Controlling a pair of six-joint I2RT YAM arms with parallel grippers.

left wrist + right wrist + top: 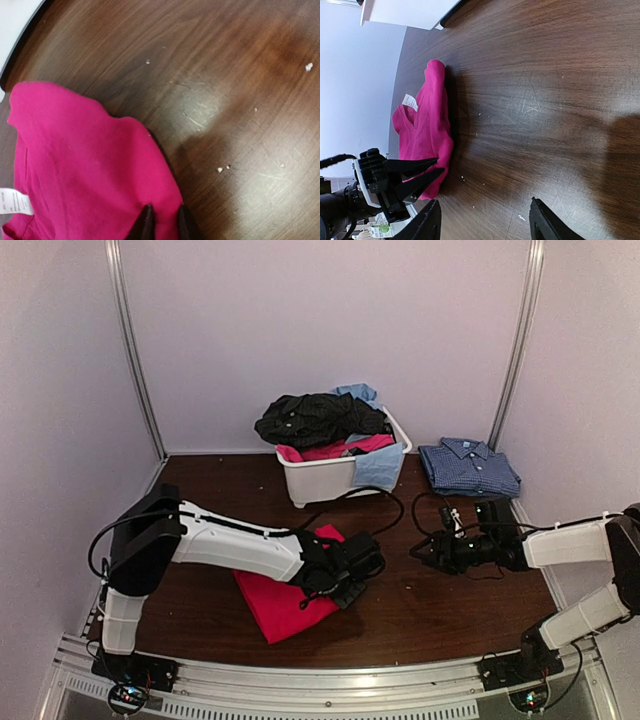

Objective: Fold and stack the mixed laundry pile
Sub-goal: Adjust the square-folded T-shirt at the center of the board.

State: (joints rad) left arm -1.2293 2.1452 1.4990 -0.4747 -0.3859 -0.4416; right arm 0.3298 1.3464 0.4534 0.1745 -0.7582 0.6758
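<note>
Left wrist view: left gripper [164, 216], narrow over the bright pink-red cloth garment [90, 160], hold unclear, looks mid-fold, needs a firm pinch next; right gripper [484, 212] wide, empty.

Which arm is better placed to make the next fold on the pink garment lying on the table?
Left. The left gripper sits at the pink garment's edge, cloth between its fingertips; the right gripper hovers open over bare table, apart from it.

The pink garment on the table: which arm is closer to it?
Left. The left gripper is at the edge of the pink garment; the right gripper hovers apart, to its right.
</note>
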